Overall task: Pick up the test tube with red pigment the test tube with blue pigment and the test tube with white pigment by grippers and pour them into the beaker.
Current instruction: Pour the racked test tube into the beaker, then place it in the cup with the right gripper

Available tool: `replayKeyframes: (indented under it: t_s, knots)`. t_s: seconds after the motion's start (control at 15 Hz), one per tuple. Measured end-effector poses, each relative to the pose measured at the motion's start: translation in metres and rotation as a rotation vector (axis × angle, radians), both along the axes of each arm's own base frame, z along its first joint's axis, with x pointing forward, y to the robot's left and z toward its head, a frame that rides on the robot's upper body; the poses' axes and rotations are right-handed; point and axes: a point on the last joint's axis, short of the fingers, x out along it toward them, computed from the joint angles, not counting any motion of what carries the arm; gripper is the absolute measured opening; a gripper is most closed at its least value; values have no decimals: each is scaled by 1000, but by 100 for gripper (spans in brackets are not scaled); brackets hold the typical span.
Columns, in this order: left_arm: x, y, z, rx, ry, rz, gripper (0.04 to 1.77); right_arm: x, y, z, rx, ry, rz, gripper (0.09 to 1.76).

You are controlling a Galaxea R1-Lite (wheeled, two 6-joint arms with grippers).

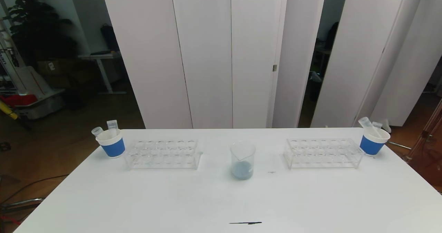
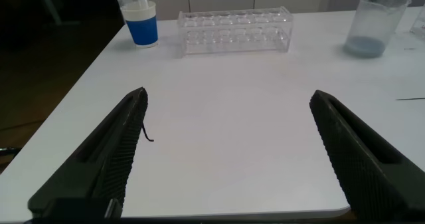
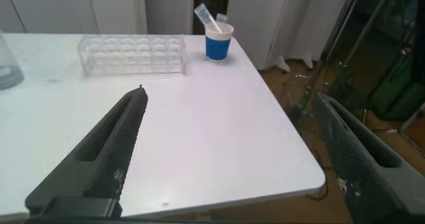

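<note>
White folding partition panels (image 1: 207,53) stand behind the white table (image 1: 172,198); a dark potted plant (image 1: 34,22) and a small desk (image 1: 100,58) sit left on brown wooden floor (image 1: 69,136).

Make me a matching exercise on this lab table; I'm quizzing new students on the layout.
Things:
1. beaker
2. left paper cup
3. right rack
4. left gripper

States:
a. empty, clear, beside the right-hand cup
b. holds pale bluish liquid, table centre
c. open, above the table's near edge
d. holds two tubes, far left corner

Pairs: 1-b, 2-d, 3-a, 4-c
</note>
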Motion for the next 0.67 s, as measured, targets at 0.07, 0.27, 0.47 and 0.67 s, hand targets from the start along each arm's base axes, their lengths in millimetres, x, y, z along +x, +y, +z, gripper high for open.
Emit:
replayKeyframes:
  t_s: [0.07, 0.27, 0.47, 0.67]
  knots:
    - [0, 0, 0, 0, 0, 0, 174, 13, 0, -21, -10, 19, 17, 175]
    - [0, 0, 0, 0, 0, 0, 174, 30, 3, -58, -15, 62, 127, 175]
    - [0, 0, 0, 0, 0, 0, 174, 32, 5, -69, 52, 85, 224, 175]
    - [0, 0, 0, 0, 0, 0, 174, 33, 5, -72, 57, 90, 228, 175]
